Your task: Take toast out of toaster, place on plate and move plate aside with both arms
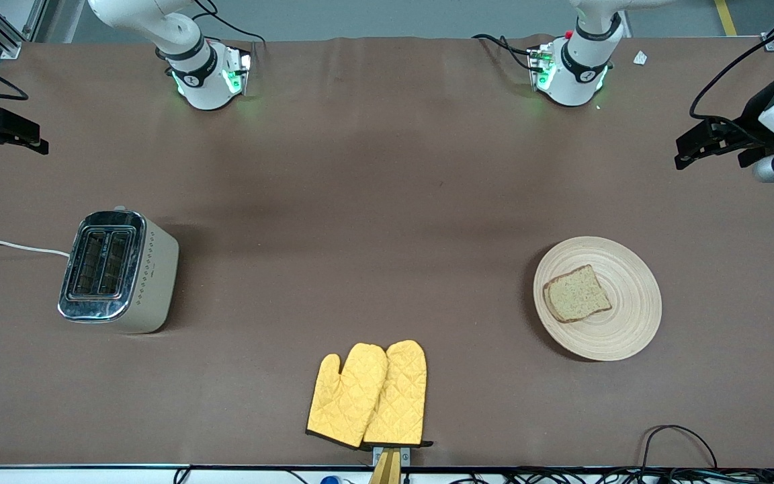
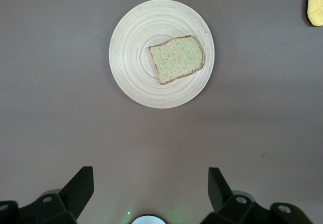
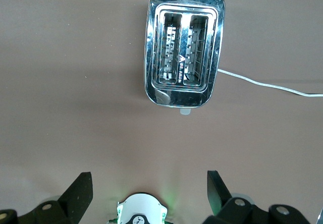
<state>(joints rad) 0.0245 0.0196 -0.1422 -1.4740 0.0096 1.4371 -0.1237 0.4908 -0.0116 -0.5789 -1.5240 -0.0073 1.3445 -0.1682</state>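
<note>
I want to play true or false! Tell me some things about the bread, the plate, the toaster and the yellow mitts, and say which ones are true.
1. The bread lies on the plate. True.
2. The toaster has a slice in one of its slots. False: both slots are empty, as the right wrist view shows.
3. The mitts are nearer to the front camera than the plate. True.
4. The left end effector holds the bread. False: it is open and holds nothing, up in the air toward the left arm's end of the table.
5. The right end effector is open. True: it holds nothing either.
6. The toaster stands beside the plate. False: it is at the right arm's end of the table, the plate toward the left arm's.
</note>
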